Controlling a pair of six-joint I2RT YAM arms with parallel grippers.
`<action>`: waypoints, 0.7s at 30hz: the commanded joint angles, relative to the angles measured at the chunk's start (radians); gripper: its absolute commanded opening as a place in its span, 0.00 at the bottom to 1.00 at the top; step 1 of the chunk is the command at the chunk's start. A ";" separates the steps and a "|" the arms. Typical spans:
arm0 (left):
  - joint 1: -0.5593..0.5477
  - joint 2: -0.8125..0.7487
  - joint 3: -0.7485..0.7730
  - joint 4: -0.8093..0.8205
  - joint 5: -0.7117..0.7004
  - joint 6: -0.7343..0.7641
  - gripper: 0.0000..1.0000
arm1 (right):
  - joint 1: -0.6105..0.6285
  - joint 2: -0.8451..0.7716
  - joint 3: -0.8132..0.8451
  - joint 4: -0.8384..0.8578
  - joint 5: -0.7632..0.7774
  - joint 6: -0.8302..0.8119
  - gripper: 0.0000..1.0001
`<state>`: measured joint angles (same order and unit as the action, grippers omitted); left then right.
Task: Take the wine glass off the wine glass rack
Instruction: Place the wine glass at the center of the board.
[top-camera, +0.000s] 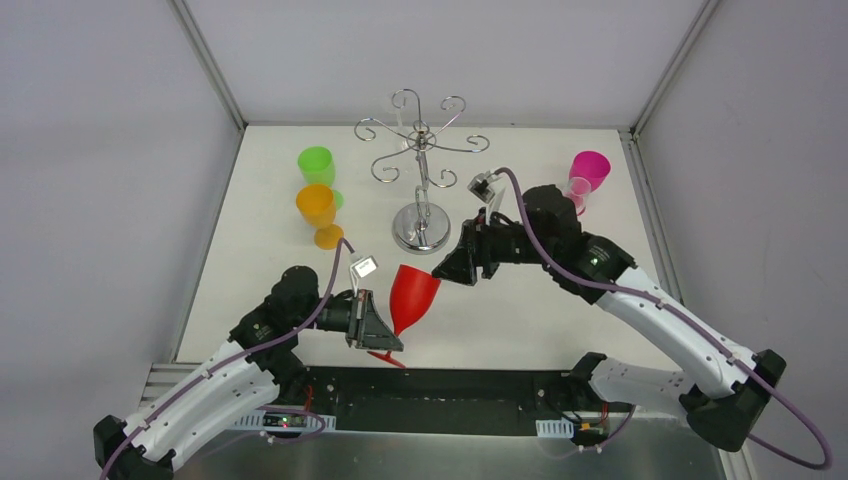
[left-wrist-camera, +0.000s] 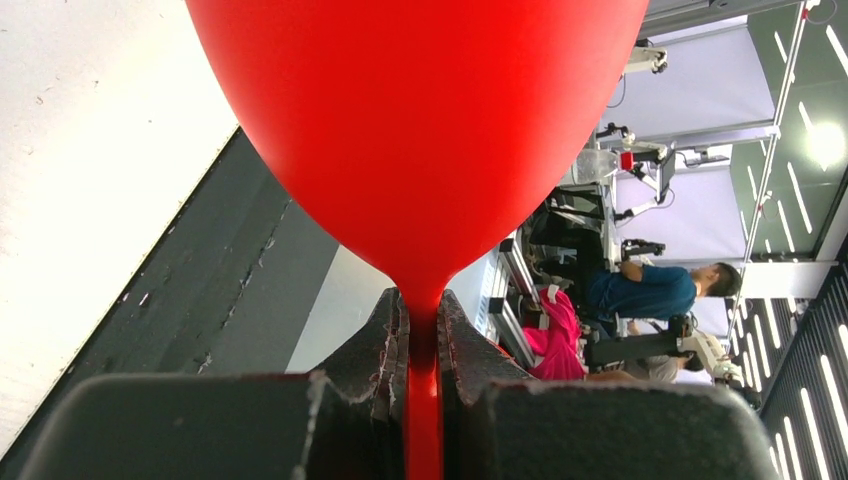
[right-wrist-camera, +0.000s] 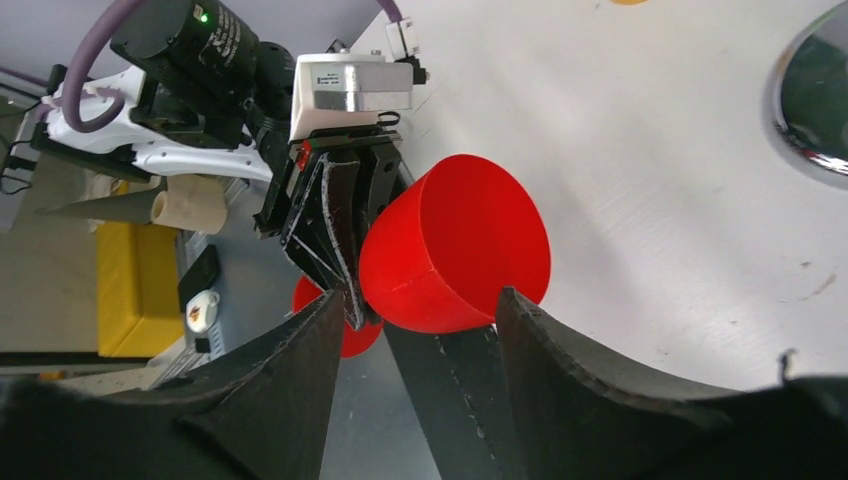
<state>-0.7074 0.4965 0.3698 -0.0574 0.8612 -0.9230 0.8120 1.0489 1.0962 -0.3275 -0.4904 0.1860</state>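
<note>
The left gripper (top-camera: 376, 326) is clamped on the thin stem of the red wine glass (top-camera: 412, 292). In the left wrist view its two dark fingers (left-wrist-camera: 385, 345) press the stem from both sides just below the bowl (left-wrist-camera: 420, 130), with no gap showing. The glass is tilted. Its open rim points toward the far right of the table (top-camera: 560, 300) and its round foot hangs over the table top, near the dark strip at the near edge.

The right gripper (top-camera: 449, 268) stands open, its tips just beside the rim of the glass. From the right wrist its fingers (right-wrist-camera: 300, 350) are spread wide, with the red bowl (right-wrist-camera: 455, 245) showing between them. Whether either finger touches the bowl cannot be told. The left gripper (right-wrist-camera: 335, 225) shows there too, closed on the stem.

The glass is off the wine glass rack (top-camera: 420, 150), which stands near the middle of the table. The glass is held nearer than the rack's round mirrored base and apart from it.

By the left edge stand a green wine glass (top-camera: 316, 164) and an orange wine glass (top-camera: 317, 206), and a magenta wine glass (top-camera: 590, 168) stands near the far right corner.

A small label on the silver camera block (right-wrist-camera: 350, 82) above the left gripper is too fine to read.
</note>
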 joint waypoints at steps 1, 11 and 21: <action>-0.006 -0.016 0.043 0.035 0.036 0.030 0.00 | -0.006 0.026 0.034 0.074 -0.156 0.048 0.61; -0.007 -0.023 0.041 0.053 0.051 0.034 0.00 | -0.003 0.092 0.031 0.127 -0.219 0.065 0.61; -0.006 -0.037 0.035 0.100 0.092 0.044 0.00 | 0.031 0.139 0.059 0.128 -0.328 0.051 0.61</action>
<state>-0.7074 0.4759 0.3698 -0.0280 0.9100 -0.9077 0.8211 1.1778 1.0973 -0.2428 -0.7315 0.2390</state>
